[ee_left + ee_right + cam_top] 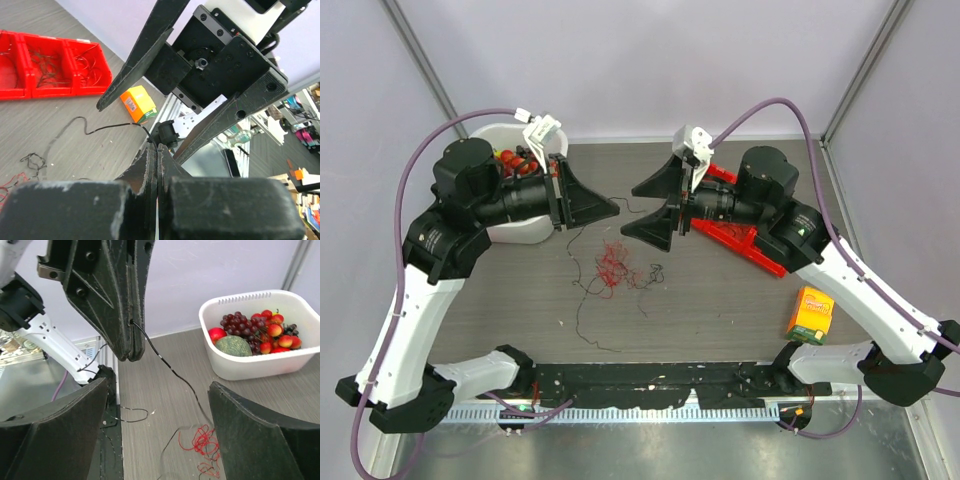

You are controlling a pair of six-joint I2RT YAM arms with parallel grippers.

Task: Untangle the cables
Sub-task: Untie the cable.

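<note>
The cables (613,262) lie as a small red and dark tangle on the table between the two arms; the right wrist view shows the tangle (202,442) low down. My left gripper (613,208) is shut on one thin black strand (165,360). That strand hangs from the pinched fingertips (158,148) down to the tangle. My right gripper (632,211) faces the left one tip to tip and is open wide, nothing between its fingers (157,385). In the left wrist view its spread fingers (145,50) stand just beyond my shut tips.
A white basket (520,232) of fruit sits behind the left gripper, and its wall (250,370) shows in the right wrist view. A red divided bin (740,240) lies under the right arm. An orange box (812,314) stands at the right. A loose black wire (582,320) trails toward the near edge.
</note>
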